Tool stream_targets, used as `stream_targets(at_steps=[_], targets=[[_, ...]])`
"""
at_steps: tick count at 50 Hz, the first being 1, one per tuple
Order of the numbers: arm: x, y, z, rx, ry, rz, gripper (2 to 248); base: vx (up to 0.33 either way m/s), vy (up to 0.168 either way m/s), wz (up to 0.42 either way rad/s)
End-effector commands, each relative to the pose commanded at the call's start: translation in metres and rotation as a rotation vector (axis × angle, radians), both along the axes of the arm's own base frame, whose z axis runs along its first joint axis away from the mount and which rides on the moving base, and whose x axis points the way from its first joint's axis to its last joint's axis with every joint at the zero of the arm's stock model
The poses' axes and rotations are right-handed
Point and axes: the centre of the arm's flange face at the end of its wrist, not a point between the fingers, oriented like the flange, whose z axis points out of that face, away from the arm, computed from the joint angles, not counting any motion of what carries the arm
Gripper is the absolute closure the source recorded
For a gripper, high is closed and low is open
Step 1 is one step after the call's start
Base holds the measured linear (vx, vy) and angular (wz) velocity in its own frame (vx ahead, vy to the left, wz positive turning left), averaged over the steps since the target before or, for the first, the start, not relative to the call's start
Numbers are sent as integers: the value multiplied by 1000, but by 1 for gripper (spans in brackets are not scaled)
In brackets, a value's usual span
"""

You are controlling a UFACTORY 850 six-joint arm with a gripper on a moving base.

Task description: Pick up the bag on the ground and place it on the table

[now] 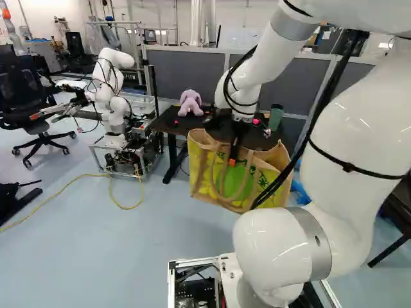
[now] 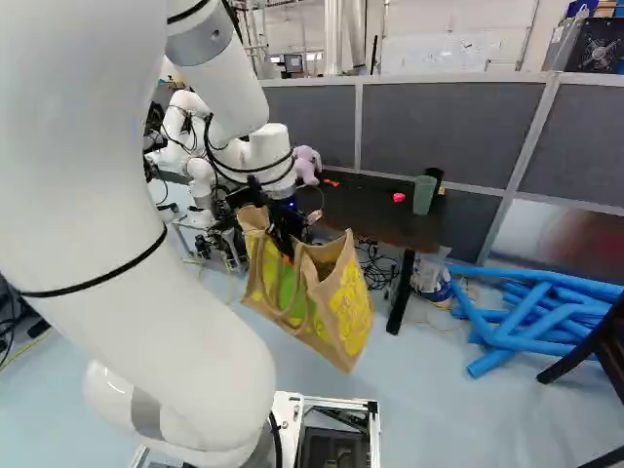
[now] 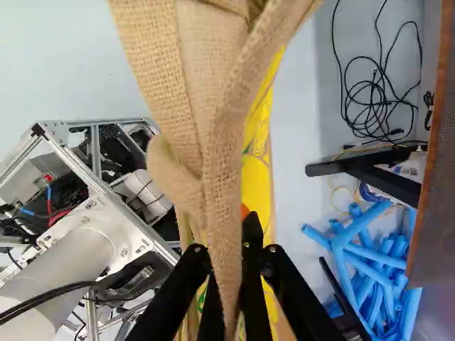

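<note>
In the left base view my gripper [image 1: 234,154] points down at the upper part of the jute bag [image 1: 263,192], which has yellow and green sides. The bag hangs tilted above the floor, just on the near side of the dark table [image 2: 375,216]. Seen from the wrist, the gripper [image 3: 229,249] is shut on the bag's tan cloth [image 3: 226,163], which runs between its two fingers; part of the fingers is covered by it. The table's edge [image 3: 426,192] lies beside the bag there, with a gap of floor between them.
On the table are a purple plush toy [image 1: 190,102], a green cup [image 2: 423,195] and a small pink item [image 2: 399,197]. Blue tubes [image 2: 531,317] lie on the floor beside the table. Another robot [image 1: 112,96] stands beyond at the left. A dark chair [image 2: 609,356] is at the right.
</note>
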Motion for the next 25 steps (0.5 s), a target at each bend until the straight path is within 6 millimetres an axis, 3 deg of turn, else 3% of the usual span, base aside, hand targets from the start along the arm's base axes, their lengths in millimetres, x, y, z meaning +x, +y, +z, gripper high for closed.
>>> stream_targets(at_steps=[25], targets=[[-9, -4, 38, 0, 3, -11, 229, 0, 0, 0]])
